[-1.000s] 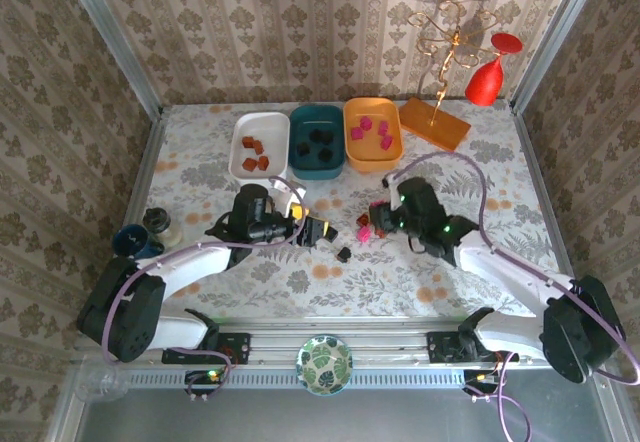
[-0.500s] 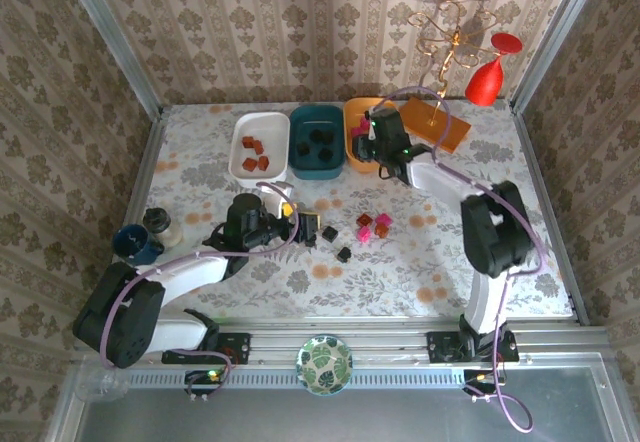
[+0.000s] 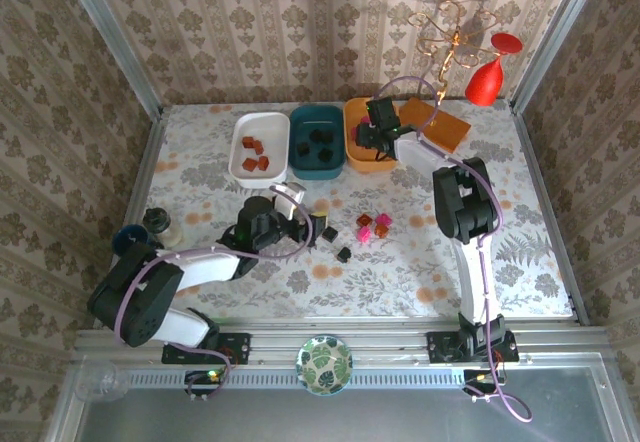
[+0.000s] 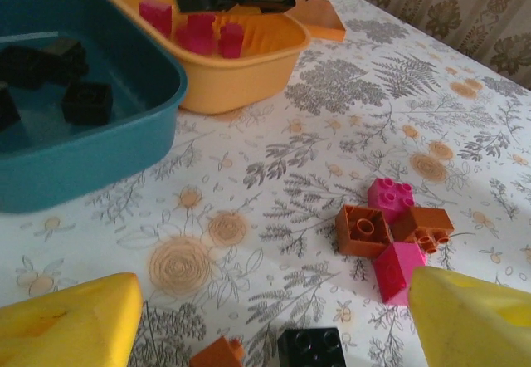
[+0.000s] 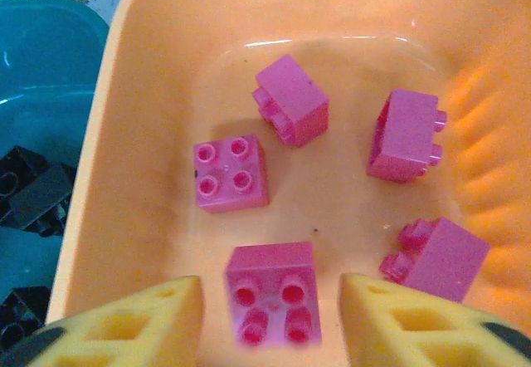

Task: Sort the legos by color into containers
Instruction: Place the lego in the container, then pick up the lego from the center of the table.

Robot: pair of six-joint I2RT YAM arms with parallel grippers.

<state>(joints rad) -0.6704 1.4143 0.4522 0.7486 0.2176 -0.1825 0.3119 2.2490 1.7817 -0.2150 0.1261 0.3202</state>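
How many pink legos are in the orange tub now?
5 pink legos in the orange tub: back centre, left with studs up, right, near right, and a blurred one between the open right hand's fingers. Those fingers cover the near corners, so more could be hidden.

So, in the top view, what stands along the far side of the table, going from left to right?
white tub → teal tub → orange tub → orange board → red glass
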